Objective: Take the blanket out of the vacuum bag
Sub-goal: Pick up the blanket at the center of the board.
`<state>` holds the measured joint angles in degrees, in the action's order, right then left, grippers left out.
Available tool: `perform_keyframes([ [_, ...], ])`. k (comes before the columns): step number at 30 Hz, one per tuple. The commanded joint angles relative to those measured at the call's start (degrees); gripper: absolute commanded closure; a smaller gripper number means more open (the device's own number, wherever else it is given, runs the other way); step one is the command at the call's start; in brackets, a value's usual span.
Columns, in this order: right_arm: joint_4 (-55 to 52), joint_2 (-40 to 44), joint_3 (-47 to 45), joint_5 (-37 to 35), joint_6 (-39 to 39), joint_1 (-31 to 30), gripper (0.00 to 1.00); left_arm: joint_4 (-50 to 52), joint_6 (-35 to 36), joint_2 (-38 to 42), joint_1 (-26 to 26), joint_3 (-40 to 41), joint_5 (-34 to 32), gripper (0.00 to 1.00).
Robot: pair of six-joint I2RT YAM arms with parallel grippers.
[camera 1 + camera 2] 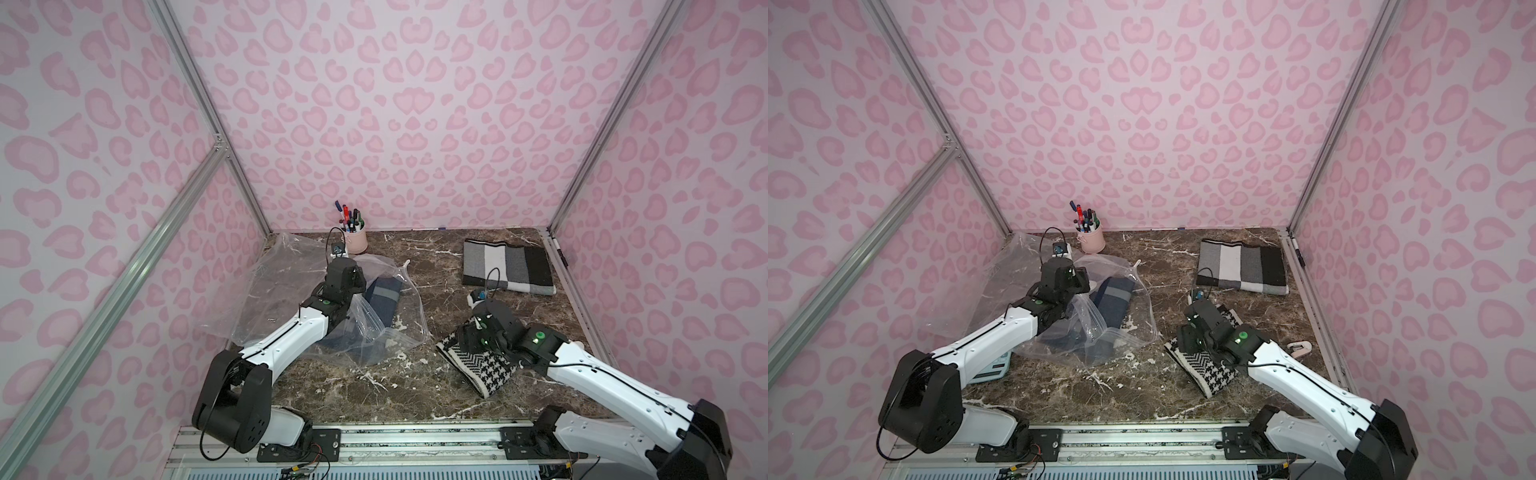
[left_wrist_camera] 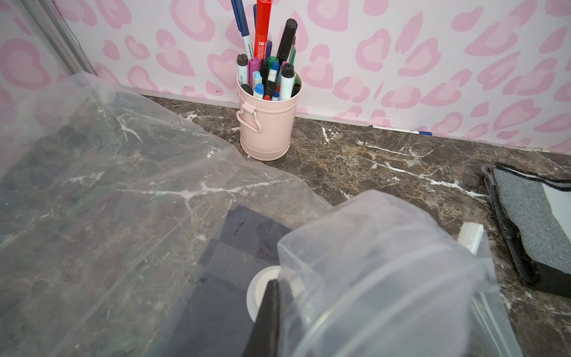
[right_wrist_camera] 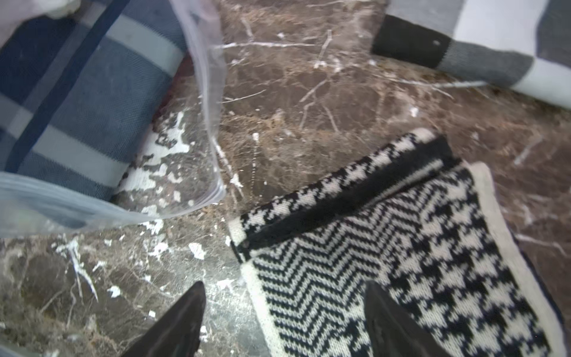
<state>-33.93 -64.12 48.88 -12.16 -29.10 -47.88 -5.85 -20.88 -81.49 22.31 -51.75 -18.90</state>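
Your left gripper pinches the vacuum bag beside its white valve, fingers pressed together.
Your right gripper hangs spread wide over the houndstooth blanket, gripping nothing.

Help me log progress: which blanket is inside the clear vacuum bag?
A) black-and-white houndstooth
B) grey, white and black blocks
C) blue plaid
C: the blue plaid blanket shows through the plastic of the vacuum bag.

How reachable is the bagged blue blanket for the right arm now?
Probably yes: the right claw hangs open over the houndstooth blanket, bare marble separates it from the vacuum bag, but plastic covers the blue blanket.
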Motion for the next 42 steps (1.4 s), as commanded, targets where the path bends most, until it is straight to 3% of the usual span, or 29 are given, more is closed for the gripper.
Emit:
perform_keyframes([
  [1, -6.74, -6.13, 6.27, -5.44, 5.98, -4.71, 0.17, 0.11, 0.22, 0.11, -0.14, -0.43, -0.53, 0.96],
  [5, -19.00, -16.63, 11.13, -9.84, -1.93, -5.38, 0.16, 0.71, 0.91, 1.17, -0.64, -0.75, -1.25, 0.96],
  [12, -17.00, -21.58, 7.04, -8.30, -8.21, -8.22, 0.15, 0.42, 1.55, 2.06, -2.18, 0.15, -0.19, 0.96],
  [24, -6.78, -19.88, -1.97, -7.12, -6.32, -9.34, 0.14, -0.28, 1.20, 0.76, -2.35, 0.86, 0.69, 0.96],
  [28, -4.42, -21.93, -2.45, -9.35, -5.68, -9.34, 0.13, 0.03, 1.28, 0.42, -2.35, 0.38, 0.70, 0.96],
  [35, 1.10, -26.91, -3.62, -7.18, -2.83, -9.08, 0.13, 0.36, 1.55, 0.29, -2.31, 0.33, 0.73, 0.96],
  [39, 1.98, -31.18, -3.63, -5.98, -2.89, -8.97, 0.26, 0.57, 1.79, 0.41, -2.35, 0.18, 0.66, 0.96],
  [42, 3.25, -33.01, -3.86, -3.26, -3.41, -8.43, 0.47, 0.83, 2.06, 0.46, -2.29, -0.07, 0.48, 0.96],
])
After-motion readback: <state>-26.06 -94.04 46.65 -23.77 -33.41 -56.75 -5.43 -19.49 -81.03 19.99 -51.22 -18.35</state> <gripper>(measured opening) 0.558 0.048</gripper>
